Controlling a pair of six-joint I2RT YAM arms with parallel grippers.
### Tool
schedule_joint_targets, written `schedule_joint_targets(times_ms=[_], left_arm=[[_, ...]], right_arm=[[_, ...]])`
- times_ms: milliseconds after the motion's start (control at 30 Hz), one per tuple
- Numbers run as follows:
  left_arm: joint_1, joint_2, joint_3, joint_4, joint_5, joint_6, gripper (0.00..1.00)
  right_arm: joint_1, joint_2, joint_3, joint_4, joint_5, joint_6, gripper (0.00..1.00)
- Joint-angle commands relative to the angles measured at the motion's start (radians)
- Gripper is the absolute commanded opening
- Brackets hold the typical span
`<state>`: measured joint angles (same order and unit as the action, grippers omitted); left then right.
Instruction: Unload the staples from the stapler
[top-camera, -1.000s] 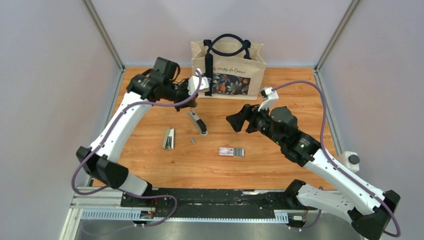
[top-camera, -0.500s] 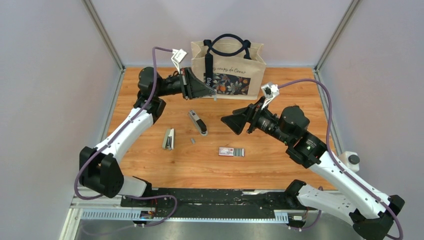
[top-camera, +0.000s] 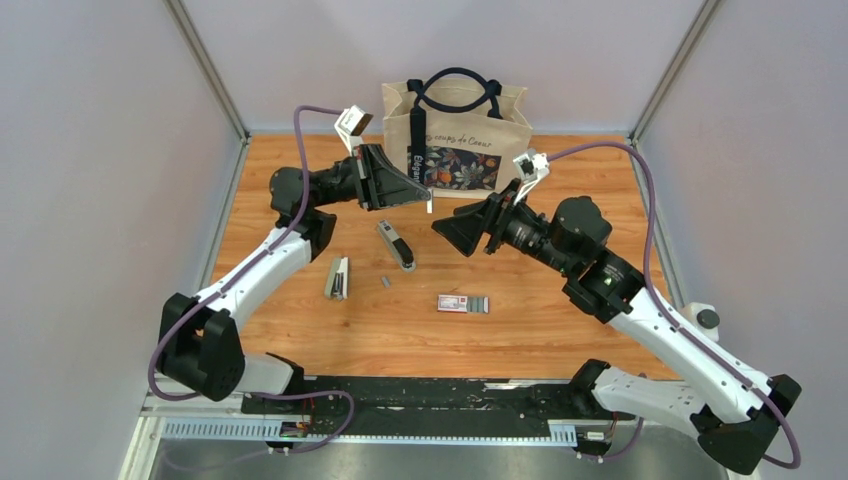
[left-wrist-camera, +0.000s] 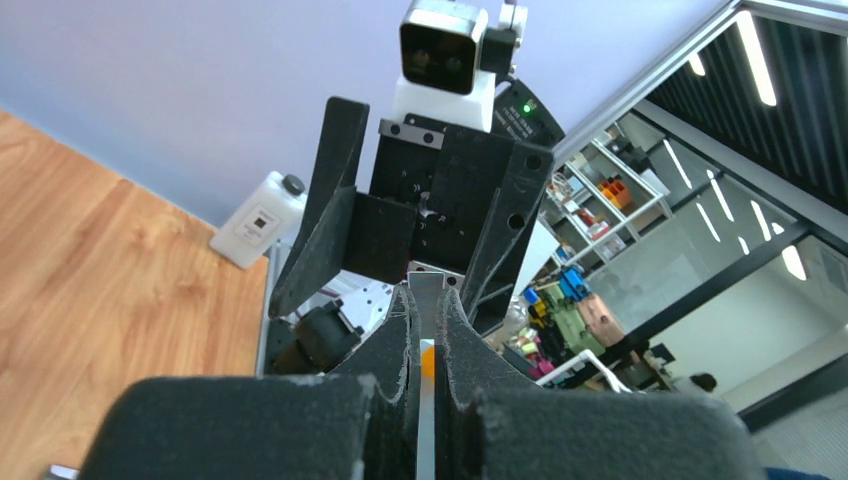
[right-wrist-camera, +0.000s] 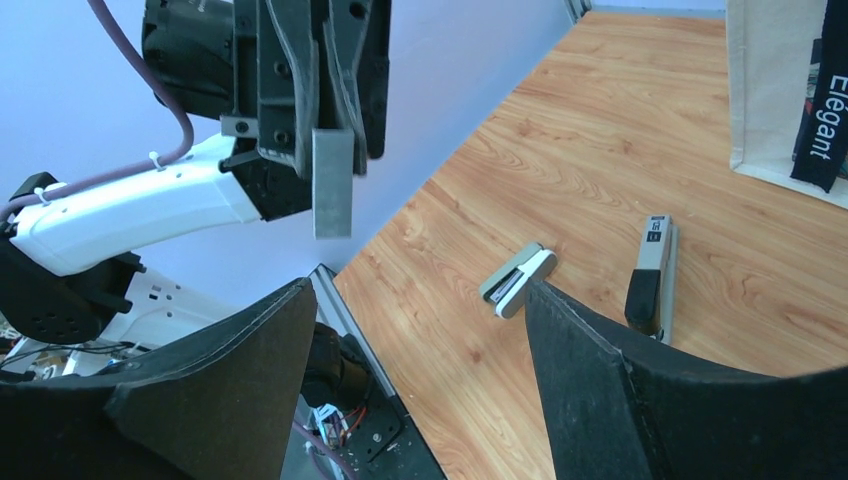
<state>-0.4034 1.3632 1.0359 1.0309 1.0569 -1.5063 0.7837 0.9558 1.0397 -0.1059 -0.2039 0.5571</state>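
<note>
The left fingers (left-wrist-camera: 392, 348) are pressed together on a thin silver-grey strip of staples (right-wrist-camera: 332, 184). The strip sticks out past their tips and hangs in the air, well above the tabletop (top-camera: 560, 170).

The right fingers (right-wrist-camera: 215, 385) stand wide apart with nothing between them. They face the left fingers head-on. The free end of the strip is near the right fingertips, just in front of the gap, and touches neither of them.

Below both sets of fingers a dark stapler (top-camera: 396, 245) lies on the tabletop. A silver-grey stapler (top-camera: 338, 278) lies below the left arm, on the outer side of the left fingers. Between the two staplers sits a small grey piece (top-camera: 385, 282), too small to make out.

A flat red-labelled box (top-camera: 455, 303) lies nearer the arm bases, below the right fingers. A grey block (top-camera: 480, 304) rests against its end.

A printed tote bag (top-camera: 455, 130) stands upright just beyond the left fingers, at the far edge of the tabletop.
</note>
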Motion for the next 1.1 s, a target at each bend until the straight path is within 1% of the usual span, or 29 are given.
schedule_joint_targets(times_ms=[0,267,300,600,800,933,1067], left_arm=[[-0.028,-0.027,-0.013,0.051,-0.001,-0.006,0.0],[-0.035,-0.024,-0.031,0.04,0.006,0.02,0.0],[-0.037,-0.024,-0.034,0.038,0.008,0.023,0.0],[-0.048,-0.013,-0.046,0.029,0.02,0.043,0.0],[-0.048,-0.001,-0.037,0.031,0.025,0.047,0.0],[-0.048,0.007,-0.033,0.029,0.028,0.054,0.0],[-0.048,0.013,-0.033,0.021,0.037,0.069,0.0]], right_arm=[[-0.003,0.008,0.062,0.069,-0.015,0.009,0.79],[-0.001,0.031,0.059,0.098,-0.051,0.032,0.71],[-0.001,0.034,0.057,0.132,-0.057,0.035,0.71],[-0.001,0.075,0.066,0.163,-0.078,0.055,0.59],[-0.001,0.089,0.066,0.169,-0.094,0.061,0.45],[-0.001,0.09,0.063,0.163,-0.091,0.058,0.31],[-0.003,0.083,0.056,0.153,-0.081,0.055,0.23]])
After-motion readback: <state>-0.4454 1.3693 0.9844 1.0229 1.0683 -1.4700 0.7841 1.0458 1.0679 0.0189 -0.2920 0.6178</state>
